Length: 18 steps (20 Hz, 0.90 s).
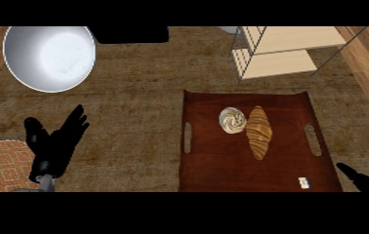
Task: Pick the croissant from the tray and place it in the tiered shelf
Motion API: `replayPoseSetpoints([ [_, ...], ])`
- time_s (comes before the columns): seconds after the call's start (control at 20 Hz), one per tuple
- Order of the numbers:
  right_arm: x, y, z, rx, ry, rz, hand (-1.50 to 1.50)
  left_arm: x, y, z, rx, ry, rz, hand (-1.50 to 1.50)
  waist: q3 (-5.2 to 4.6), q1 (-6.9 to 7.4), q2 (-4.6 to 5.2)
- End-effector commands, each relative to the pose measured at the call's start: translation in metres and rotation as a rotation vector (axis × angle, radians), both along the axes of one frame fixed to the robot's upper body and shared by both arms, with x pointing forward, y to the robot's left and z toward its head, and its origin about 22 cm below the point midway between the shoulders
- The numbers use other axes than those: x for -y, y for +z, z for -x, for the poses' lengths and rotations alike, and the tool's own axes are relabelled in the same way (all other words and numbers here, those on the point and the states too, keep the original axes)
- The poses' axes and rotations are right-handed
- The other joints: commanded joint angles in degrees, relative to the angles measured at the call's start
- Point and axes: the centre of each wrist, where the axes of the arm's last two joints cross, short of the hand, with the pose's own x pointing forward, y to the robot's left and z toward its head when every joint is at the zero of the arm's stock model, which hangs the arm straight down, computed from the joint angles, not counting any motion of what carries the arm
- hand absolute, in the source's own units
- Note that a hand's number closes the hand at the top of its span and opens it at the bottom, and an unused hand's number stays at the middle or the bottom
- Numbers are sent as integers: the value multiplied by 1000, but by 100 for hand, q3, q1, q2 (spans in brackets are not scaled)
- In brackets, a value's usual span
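Lying lengthwise on the brown tray (216,174), the croissant (258,132) sits in the tray's far half, a little toward its right side, with its long axis running from the far edge toward the near edge. Just beside it on the left, touching or nearly so, is a round swirled pastry (232,120), pale with darker spiral lines. A small white tag or label (304,182) lies near the tray's near right corner. The tray has slot handles cut in its left and right sides and rests on the right half of the brown, rough-textured surface (137,106).

Past the tray's far edge, at the surface's far right corner, stands the tiered shelf (288,57), a thin wire frame with pale wooden boards at two levels; both boards that show look bare. A large white bowl (49,57) sits at the far left corner, well apart from the tray. A dark object (132,34) lies along the far edge between bowl and shelf; what it is cannot be told. A patterned reddish mat (14,165) shows at the near left edge.

The left hand (54,143) is near the near left edge, its fingers straight and spread, holding nothing. Only a dark tip of the right hand (355,173) shows at the near right edge, beside the tray's right side; whether its fingers are open or curled cannot be told.
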Motion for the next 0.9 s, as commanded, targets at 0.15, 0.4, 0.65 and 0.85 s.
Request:
replayPoseSetpoints([
  [0.15,-23,68,29,-125,181,17,-150,13,-14,-1,-24,-1,-10,0,-20,29,7],
  [0.4,-61,112,-3,-252,169,114,-150,7,1,-15,-4,-22,16,0,-28,238,45],
  [0.65,-92,135,-27,-306,31,119,-150,12,0,-13,-2,-33,-4,0,-22,328,49],
  [0.85,-113,123,-50,-389,-31,180,-150,15,-12,-24,-20,-26,6,0,-23,307,66],
])
